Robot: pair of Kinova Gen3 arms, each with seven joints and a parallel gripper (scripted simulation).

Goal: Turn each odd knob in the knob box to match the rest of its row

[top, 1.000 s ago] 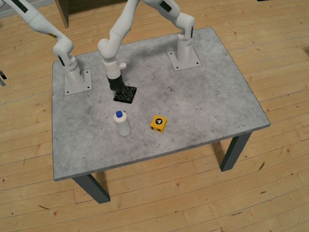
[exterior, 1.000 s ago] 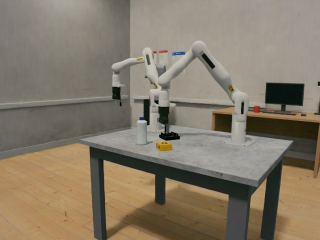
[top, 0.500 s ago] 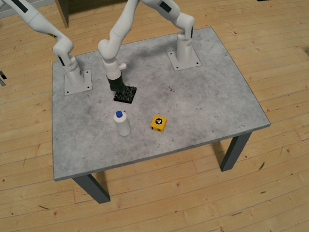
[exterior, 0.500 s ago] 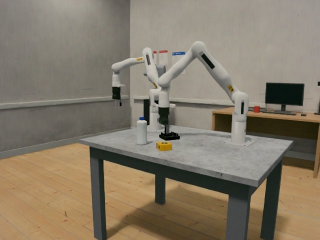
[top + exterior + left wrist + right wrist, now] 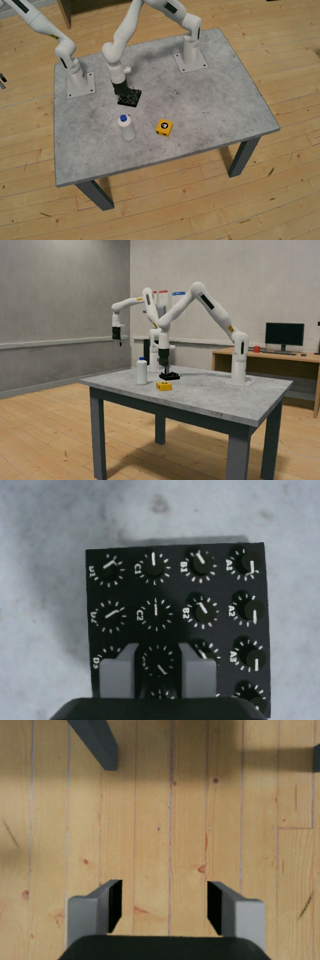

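Note:
The black knob box point(image 5: 135, 102) point(image 5: 173, 377) point(image 5: 175, 553) lies flat on the table. In the left wrist view knobs C1 point(image 5: 154, 568) and C2 point(image 5: 156, 611) point up, and C3 point(image 5: 160, 665) points down and right. B1 to B3 point up and left, A1 to A3 down, D1 and D2 up and right. D3, C4 and A4 are partly hidden; B4 and D4 are hidden. My left gripper point(image 5: 166, 371) point(image 5: 158, 662) is partly open and low over the box, its fingers on either side of C3 with gaps visible. My right gripper point(image 5: 118, 343) point(image 5: 164, 898) is open and empty, beyond the table.
A white bottle point(image 5: 127, 130) point(image 5: 141, 373) with a blue cap stands near the box. A yellow box point(image 5: 166, 127) point(image 5: 164, 386) lies near the bottle. Both arm bases are bolted to the grey table point(image 5: 206, 124) point(image 5: 206, 397). The right gripper hangs above the wooden floor point(image 5: 155, 845).

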